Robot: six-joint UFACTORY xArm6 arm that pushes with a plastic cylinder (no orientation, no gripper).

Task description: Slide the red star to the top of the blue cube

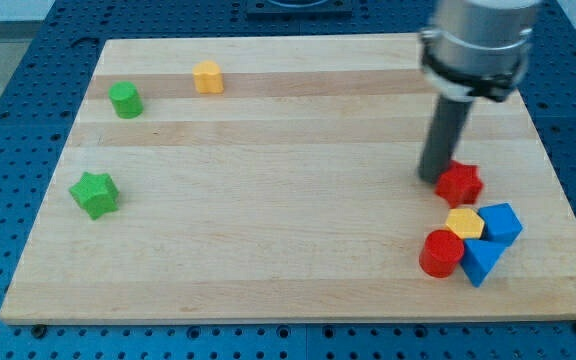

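Observation:
The red star (460, 184) lies at the view's right on the wooden board (268, 200). The blue cube (501, 222) sits just below and to the right of it, close but apart. My tip (430, 178) rests on the board against the star's left side. The dark rod rises from it to the grey arm body at the view's top right.
A yellow block (464, 223), a red cylinder (441, 253) and a blue triangular block (481, 261) cluster beside the blue cube. A green star (94, 194), a green block (125, 100) and an orange-yellow block (208, 76) lie at the view's left.

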